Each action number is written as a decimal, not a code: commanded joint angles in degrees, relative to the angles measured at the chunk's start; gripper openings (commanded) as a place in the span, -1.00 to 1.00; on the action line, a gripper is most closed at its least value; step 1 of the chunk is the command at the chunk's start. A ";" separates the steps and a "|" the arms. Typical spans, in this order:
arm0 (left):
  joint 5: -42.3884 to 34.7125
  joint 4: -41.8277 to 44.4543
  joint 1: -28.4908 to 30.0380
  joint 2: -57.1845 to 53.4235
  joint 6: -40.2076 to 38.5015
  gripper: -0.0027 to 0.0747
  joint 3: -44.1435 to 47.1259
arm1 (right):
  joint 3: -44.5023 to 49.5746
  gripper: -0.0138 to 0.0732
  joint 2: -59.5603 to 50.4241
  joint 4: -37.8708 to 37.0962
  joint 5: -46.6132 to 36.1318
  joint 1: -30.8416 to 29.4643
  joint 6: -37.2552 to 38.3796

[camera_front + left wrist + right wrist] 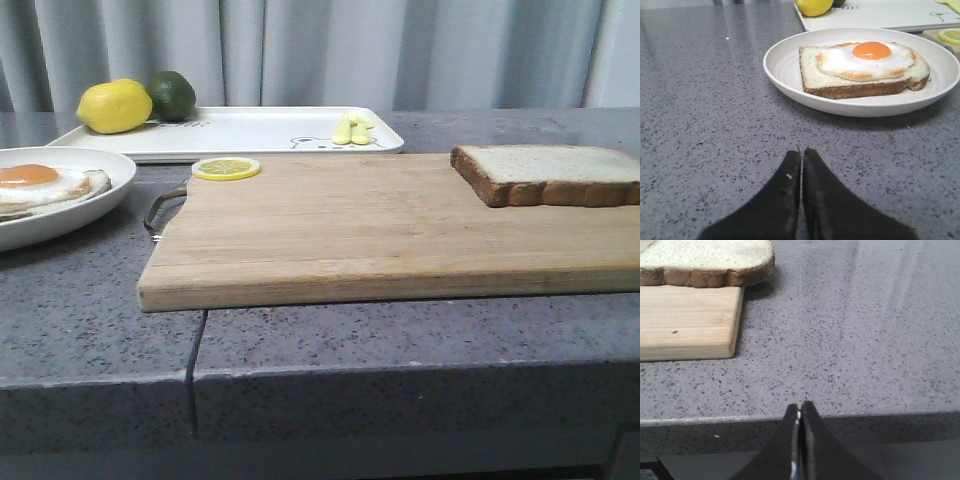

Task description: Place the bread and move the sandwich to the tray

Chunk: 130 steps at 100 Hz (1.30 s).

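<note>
Crusted bread lies flat on wood; egg-topped sandwich sits plated beside white tray.

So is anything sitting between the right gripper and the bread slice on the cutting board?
Nothing visible. Only bare counter lies between the shut right gripper and the bread, which overhangs the right edge of the cutting board.

The front view looks low across the desk's near edge; each wrist view sits close above the countertop, sharing the egg-topped sandwich and bread.
</note>
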 commanded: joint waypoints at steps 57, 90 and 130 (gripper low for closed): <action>-3.69 3.61 0.04 -1.70 0.04 -0.98 0.88 | 0.47 -0.82 -1.15 -0.62 -2.47 -0.47 -0.17; -4.93 8.70 0.04 -1.70 0.04 -0.98 0.88 | 0.47 -0.82 -1.15 -0.62 -2.47 -0.47 -0.17; -15.82 2.47 0.04 -1.70 0.04 -0.98 0.88 | 0.48 -0.82 -1.15 3.05 -9.60 -0.47 -0.17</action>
